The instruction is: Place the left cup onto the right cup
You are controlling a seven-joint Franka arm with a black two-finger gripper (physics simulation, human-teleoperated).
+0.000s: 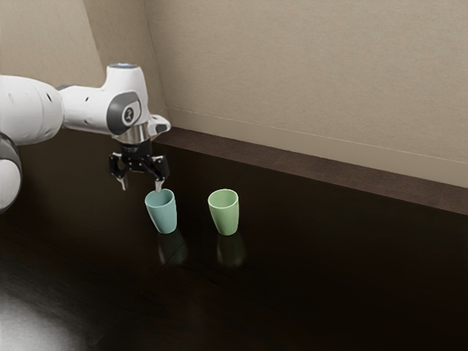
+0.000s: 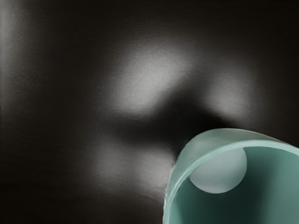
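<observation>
Setup: 1 arm [image 1: 44,106], 2 cups, dark glossy table [image 1: 329,278], beige wall [image 1: 329,73] behind it.

Obs 1, exterior view. The teal cup [image 1: 161,210] stands on the table, open end up, at the exterior view's left of the pair. The green cup [image 1: 224,211] stands upright to the exterior view's right of it, near but apart, with a clear strip of table between the 2. Both cast dim reflections on the surface below them. The teal cup's top seems to lean slightly toward the exterior view's left; I cannot confirm this.

Obs 2, exterior view. The gripper [image 1: 140,184] points down, above and to the exterior view's left of the teal cup. Its 2 fingers are spread wide with nothing between them. The finger nearer the cups has its tip right at the teal cup's rim; I cannot tell whether it touches. The other finger hangs over bare table.

Obs 3, wrist view. The teal cup [image 2: 224,138] sits close under the hand, off to 1 side. Its rim curves across the corner, and the pale round base shows inside. The rest is table [image 2: 70,93] with soft light patches and a dark shadow beside the cup.

Status: teal cup on the table, not on the green cup.
</observation>
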